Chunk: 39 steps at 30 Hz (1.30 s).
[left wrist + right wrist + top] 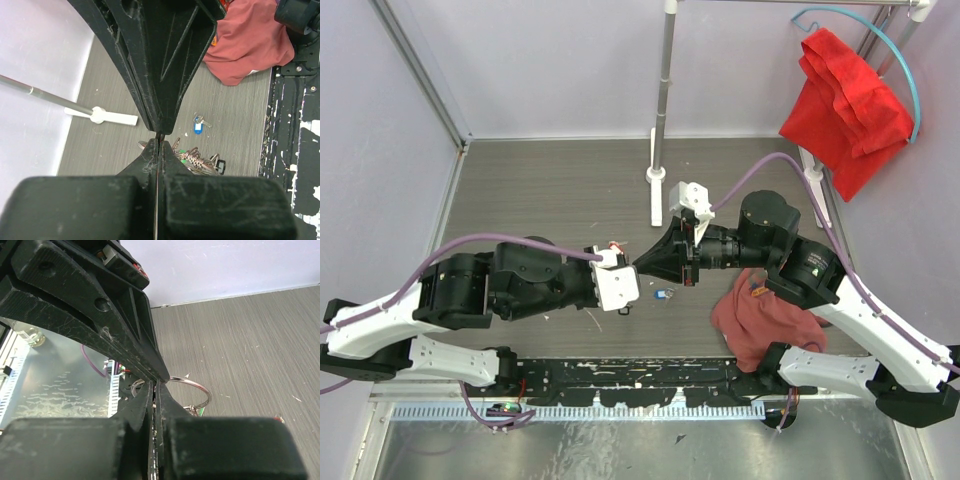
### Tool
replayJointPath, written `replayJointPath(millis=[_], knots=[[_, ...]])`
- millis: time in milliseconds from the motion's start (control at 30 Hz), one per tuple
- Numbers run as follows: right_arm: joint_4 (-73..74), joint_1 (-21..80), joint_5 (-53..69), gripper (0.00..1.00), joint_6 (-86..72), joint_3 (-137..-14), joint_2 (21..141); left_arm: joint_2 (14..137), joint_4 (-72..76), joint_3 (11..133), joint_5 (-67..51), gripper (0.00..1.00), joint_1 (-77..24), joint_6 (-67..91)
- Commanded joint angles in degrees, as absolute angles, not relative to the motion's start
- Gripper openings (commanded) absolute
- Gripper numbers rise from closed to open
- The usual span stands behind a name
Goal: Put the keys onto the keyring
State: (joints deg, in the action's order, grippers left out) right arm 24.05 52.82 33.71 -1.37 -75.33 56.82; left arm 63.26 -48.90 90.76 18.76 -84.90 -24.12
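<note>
I had the left jaws pointing to 3 o'clock and the right jaws to 9 o'clock, tip to tip above the middle of the worktop (550, 190). The left jaws were clenched on the ring (197, 385), whose wire showed on both sides of their tips. The threaded keys (197, 161) hung bunched just past them. The right jaws were drawn in to a thin slit at the same spot, and I couldn't tell if they pinched anything.

One loose blue key (198, 128) lay flat on the worktop at about 5 o'clock from the meeting tips, apart from the bunch. By my reckoning it was nearer the right arm, almost under its jaws. It was too small for me to be sure of its long axis.

The cloth (760, 315) lay further out at 4 o'clock and the stand (658, 180) at 12. I judged there was open room around the key for a straight drop.
</note>
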Motion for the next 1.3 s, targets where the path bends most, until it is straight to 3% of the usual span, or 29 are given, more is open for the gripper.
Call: replayJointPath(millis=[0, 100, 300, 567, 600, 633, 733, 933, 1167, 1267], knots=[[21.73, 53.00, 34.43, 0.01, -1.34, -77.35, 56.25, 62.80, -46.67, 91.86, 18.28, 0.00, -84.95, -23.94], [20.03, 53.00, 32.97, 0.01, -2.93, -77.18, 55.54, 62.34, -46.23, 91.28, 18.60, 0.00, -85.05, -23.96], [16.75, 53.00, 28.88, 0.01, -9.40, -77.29, 54.85, 60.10, -42.82, 88.37, 20.08, 0.15, -85.02, -24.33], [13.04, 52.99, 22.66, 0.01, -16.42, -76.05, 54.31, 56.64, -34.78, 83.67, 23.18, 0.42, -85.02, -25.86], [12.67, 53.00, 22.27, 0.01, -17.08, -76.08, 54.31, 56.52, -33.91, 83.14, 23.85, 0.48, -85.06, -26.20], [12.44, 53.00, 21.87, 0.01, -17.64, -76.15, 54.36, 56.36, -33.03, 82.63, 24.51, 0.63, -85.01, -27.06], [11.90, 53.02, 20.81, 0.01, -19.37, -76.22, 54.65, 55.94, -29.42, 80.66, 26.86, 0.71, -85.07, -29.45], [10.03, 53.00, 19.84, 0.01, -22.31, -75.59, 54.65, 56.10, -21.52, 77.85, 30.20, 0.71, -85.32, -34.01], [8.43, 53.00, 19.44, 0.01, -23.91, -74.74, 53.88, 56.53, -18.10, 76.76, 30.96, 0.43, -85.49, -35.99], [7.81, 53.00, 20.01, 0.01, -24.53, -74.71, 53.73, 56.36, -17.67, 76.38, 30.72, 0.36, -85.52, -36.21]])
